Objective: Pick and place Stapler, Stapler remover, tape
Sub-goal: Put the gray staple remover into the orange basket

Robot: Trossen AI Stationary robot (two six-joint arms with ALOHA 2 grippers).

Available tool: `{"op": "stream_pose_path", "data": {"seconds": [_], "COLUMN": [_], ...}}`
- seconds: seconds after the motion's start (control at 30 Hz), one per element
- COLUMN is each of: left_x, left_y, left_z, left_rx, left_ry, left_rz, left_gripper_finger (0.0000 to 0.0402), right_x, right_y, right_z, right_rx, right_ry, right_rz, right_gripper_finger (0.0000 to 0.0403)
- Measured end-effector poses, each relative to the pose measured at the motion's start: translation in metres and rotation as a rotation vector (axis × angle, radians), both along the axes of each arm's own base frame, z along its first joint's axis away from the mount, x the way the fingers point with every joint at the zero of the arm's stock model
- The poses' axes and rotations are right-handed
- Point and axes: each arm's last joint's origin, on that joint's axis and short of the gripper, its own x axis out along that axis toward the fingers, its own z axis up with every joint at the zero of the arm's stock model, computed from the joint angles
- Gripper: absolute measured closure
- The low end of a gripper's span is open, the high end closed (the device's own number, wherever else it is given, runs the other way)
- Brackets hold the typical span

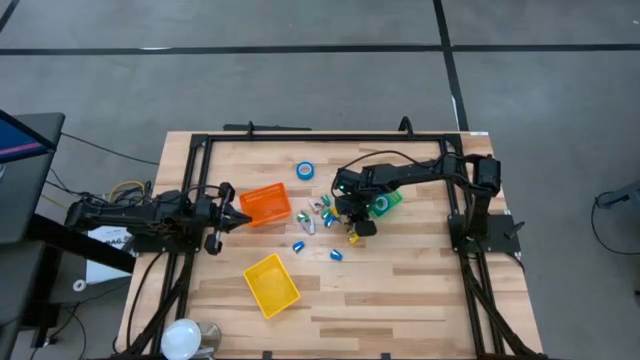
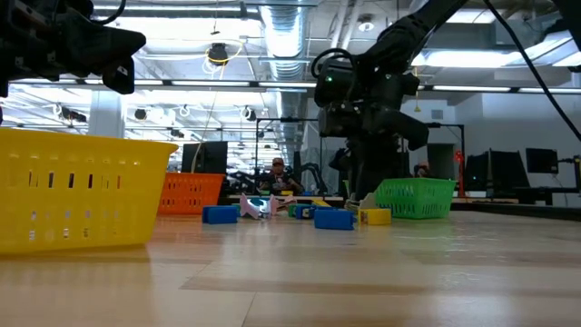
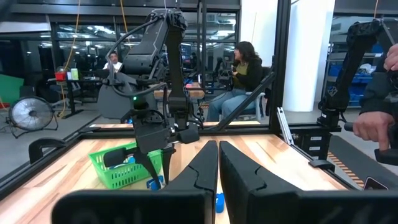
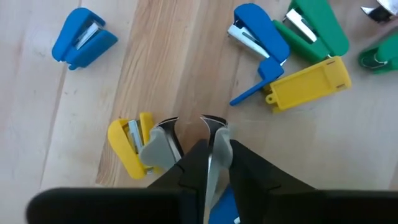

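A pale wooden table (image 1: 400, 290) framed in black rails is standing on a grey floor, and beyond it an open workshop with ceiling ducts, desks and a floor fan is showing, where two people are sitting at the far side and a person's hand (image 3: 372, 127) is resting by the frame. On the boards an orange bin (image 1: 265, 204) is sitting left of centre, a yellow bin (image 1: 271, 285) nearer the front edge, and a green bin (image 1: 387, 202) to the right. A roll of blue tape (image 1: 305, 171) is lying at the far side, apart from the bins; another roll is lying in the green bin. Small staplers are lying scattered between the orange and green bins. The right gripper (image 4: 190, 129) is pointing down at the boards among them, its fingers narrowly parted and gripping nothing, just beside a yellow stapler (image 4: 130, 144), with a blue stapler (image 4: 83, 38) well apart. The left gripper (image 3: 218, 163) is hovering by the orange bin, pressed closed and empty.
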Motion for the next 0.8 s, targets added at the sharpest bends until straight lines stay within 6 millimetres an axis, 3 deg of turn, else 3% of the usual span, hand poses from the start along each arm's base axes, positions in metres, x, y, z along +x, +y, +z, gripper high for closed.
{"op": "stream_pose_path", "data": {"seconds": [0.17, 0.37, 0.8], "left_x": [0.000, 0.000, 0.000], "left_y": [0.000, 0.000, 0.000], "left_z": [0.000, 0.001, 0.001], "left_rx": [0.000, 0.000, 0.000], "left_ry": [-0.003, -0.008, -0.014], "left_rz": [0.000, 0.000, 0.000], "left_gripper_finger": [0.0393, 0.0393, 0.0393], "right_x": [0.000, 0.000, -0.009], "right_y": [0.000, 0.000, 0.001], "right_z": [0.001, 0.002, 0.047], "right_rx": [0.006, 0.007, -0.053], "right_ry": [-0.004, -0.006, -0.131], "right_rz": [-0.008, -0.012, -0.043], "right_gripper_finger": [0.0392, 0.0394, 0.0403]}}
